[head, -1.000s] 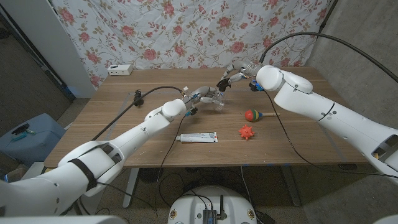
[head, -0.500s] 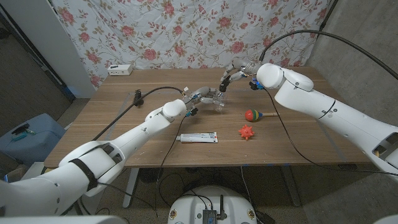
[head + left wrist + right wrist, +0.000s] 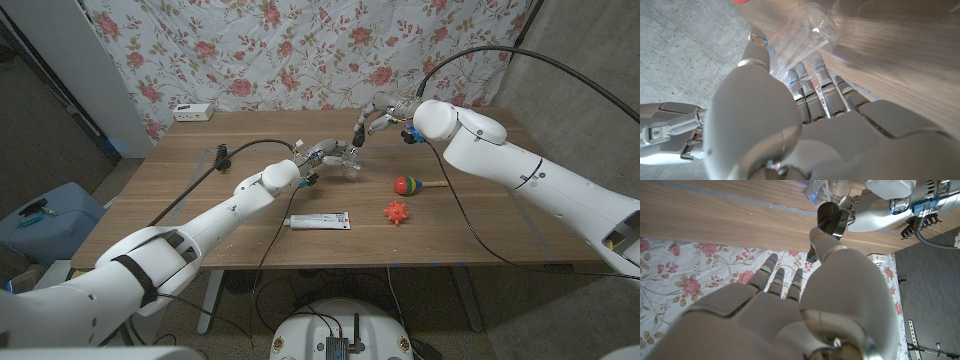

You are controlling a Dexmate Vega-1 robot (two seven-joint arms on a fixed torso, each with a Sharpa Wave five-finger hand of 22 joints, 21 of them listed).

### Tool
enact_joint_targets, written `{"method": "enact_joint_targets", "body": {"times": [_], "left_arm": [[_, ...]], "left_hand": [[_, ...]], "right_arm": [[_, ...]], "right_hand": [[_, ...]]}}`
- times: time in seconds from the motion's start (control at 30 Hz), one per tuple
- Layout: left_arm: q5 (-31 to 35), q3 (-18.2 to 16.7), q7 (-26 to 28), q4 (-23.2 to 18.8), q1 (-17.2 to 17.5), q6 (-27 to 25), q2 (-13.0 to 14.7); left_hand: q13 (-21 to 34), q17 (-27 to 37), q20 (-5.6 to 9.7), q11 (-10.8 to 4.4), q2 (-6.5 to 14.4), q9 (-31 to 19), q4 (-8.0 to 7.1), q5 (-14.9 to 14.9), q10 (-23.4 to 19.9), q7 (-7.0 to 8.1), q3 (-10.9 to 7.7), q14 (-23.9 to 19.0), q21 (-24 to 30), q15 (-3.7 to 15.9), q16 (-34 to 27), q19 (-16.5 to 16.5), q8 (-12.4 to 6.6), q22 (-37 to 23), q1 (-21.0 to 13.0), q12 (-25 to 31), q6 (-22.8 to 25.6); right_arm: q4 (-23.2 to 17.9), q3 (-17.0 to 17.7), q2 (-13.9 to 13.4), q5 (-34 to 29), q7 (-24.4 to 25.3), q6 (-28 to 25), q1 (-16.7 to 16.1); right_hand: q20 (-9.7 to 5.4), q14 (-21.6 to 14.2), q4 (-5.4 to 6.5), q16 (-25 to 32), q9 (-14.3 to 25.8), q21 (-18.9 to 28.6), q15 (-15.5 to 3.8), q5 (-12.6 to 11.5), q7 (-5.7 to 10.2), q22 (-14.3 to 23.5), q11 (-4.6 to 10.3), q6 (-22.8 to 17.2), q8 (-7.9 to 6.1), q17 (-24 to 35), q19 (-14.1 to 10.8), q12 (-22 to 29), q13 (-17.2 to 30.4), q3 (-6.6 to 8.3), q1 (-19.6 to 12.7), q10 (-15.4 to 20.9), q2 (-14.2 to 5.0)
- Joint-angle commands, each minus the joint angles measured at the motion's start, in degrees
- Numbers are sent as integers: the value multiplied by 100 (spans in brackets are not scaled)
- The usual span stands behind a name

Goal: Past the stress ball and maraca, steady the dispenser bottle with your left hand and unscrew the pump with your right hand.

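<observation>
The left hand point(image 3: 325, 153) wraps its fingers round the clear plastic dispenser bottle point(image 3: 349, 163), far back on the wooden table point(image 3: 200, 190). The right hand point(image 3: 372, 122) is partly open at the black pump point(image 3: 829, 218); the right wrist view shows the pump up close. The red spiky stress ball point(image 3: 398, 212) and striped maraca point(image 3: 408, 185) sit nearer, with bare wood around.

We are seeing printing on the white tube point(image 3: 318, 221) lying on the counter point(image 3: 200, 190), but it is too small to read.
</observation>
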State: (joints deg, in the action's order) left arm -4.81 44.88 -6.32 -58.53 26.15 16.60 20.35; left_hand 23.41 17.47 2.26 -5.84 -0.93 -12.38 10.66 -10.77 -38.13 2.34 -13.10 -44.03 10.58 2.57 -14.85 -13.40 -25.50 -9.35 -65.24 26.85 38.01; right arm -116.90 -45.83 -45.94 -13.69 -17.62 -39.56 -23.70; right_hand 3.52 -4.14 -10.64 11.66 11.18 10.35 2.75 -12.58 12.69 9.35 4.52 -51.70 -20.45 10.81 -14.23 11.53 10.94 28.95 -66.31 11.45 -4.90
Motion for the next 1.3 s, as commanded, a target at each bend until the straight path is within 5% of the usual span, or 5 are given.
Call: {"method": "enact_joint_targets", "body": {"times": [0.03, 0.53, 0.93, 1.1, 1.3], "left_arm": [[54, -1, 88, 15, -4, 101, -14], [78, 17, 102, 117, -49, 157, -62], [186, 25, 284, 58, -14, 181, -61], [212, 24, 324, 6, 8, 155, -45], [230, 26, 344, -13, 10, 140, -46]], "left_hand": [[453, 16, 542, -174, 719, -16, -228, -42, -247, 29, -272, -274, -17, 764, -32, -18, -40, 0, -31, 34, 387], [464, 8, 542, -187, 715, -14, -224, -40, -266, 39, -287, -281, -18, 755, -11, -15, -53, -1, -17, 32, 389], [473, 17, 543, -195, 712, -13, -219, -38, -294, 42, -293, -295, -17, 754, -10, -15, -70, -1, -8, 35, 405], [477, 5, 546, -181, 706, -13, -219, -37, -294, 38, -300, -312, -17, 748, -1, -14, -84, -1, 1, 31, 428], [482, 1, 560, -185, 695, -13, -210, -37, -313, 43, -306, -320, -15, 754, 6, -21, -92, -1, -1, 34, 432]], "right_arm": [[-307, 167, -161, 29, 38, -59, -75], [-672, 561, -298, 280, 378, -44, -377], [-888, 479, -363, 153, 494, -361, -386], [-942, 437, -353, 89, 572, -511, -404], [-997, 358, -324, -13, 662, -701, -398]], "right_hand": [[33, 3, 36, -8, 3, 13, 21, -11, 5, 14, -32, 199, 126, 17, 26, -79, 4, -19, -86, -176, 45], [131, -14, 163, 10, 5, 32, 120, 86, 1, 16, -205, 543, 374, 28, 10, -42, 18, -244, 179, -176, 253], [221, -51, 540, 38, 65, 60, 281, 226, -50, 26, -446, 1115, 750, 74, -77, -31, 35, -771, 1403, -206, 571], [66, -195, 712, 78, 110, 123, 257, 236, -296, 36, -568, 1272, 808, 74, -315, -18, 37, -994, 1987, -182, 650], [-3, -278, 790, 93, 131, 142, 208, 233, -613, 44, -686, 1320, 818, 79, -450, 3, 38, -1105, 2289, -117, 682]]}}
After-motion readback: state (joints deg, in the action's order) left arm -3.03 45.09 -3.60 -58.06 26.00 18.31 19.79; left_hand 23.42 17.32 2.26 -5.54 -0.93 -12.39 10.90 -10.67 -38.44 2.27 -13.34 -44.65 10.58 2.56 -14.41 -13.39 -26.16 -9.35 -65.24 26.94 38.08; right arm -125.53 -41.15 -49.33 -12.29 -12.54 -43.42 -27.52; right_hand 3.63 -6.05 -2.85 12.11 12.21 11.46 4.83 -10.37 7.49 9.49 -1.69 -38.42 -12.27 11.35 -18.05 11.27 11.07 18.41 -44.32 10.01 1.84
